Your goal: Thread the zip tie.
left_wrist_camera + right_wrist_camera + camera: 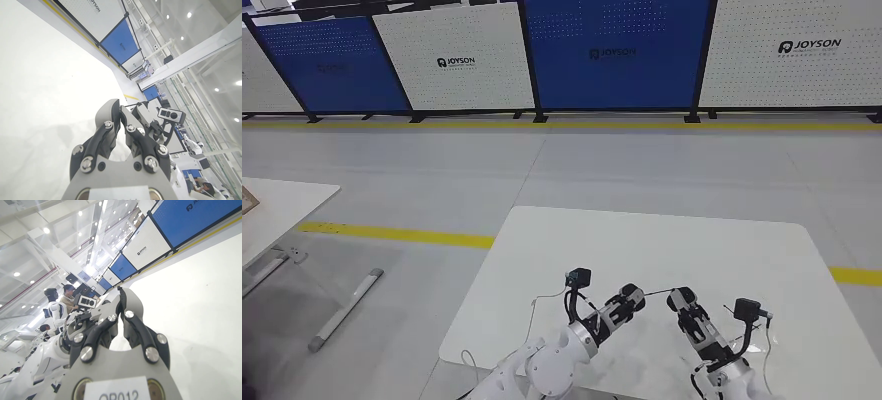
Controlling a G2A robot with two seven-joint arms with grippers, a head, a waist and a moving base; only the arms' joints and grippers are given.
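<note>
A thin black zip tie [657,293] spans the short gap between my two grippers, held above the near part of the white table [642,240]. My left gripper [634,298] is shut on one end. In the left wrist view the strap [130,104] runs from my shut left gripper [120,108] across to the right gripper [140,108]. My right gripper [679,299] is shut on the other end. In the right wrist view a small black tip of the tie [118,288] sticks out past the closed right gripper [121,292].
The table's far edge [652,210] faces an open grey floor with a yellow line [392,235]. Another white table [272,210] stands at the left, with a bar [347,308] lying on the floor beside it. Blue and white panels [612,55] line the back.
</note>
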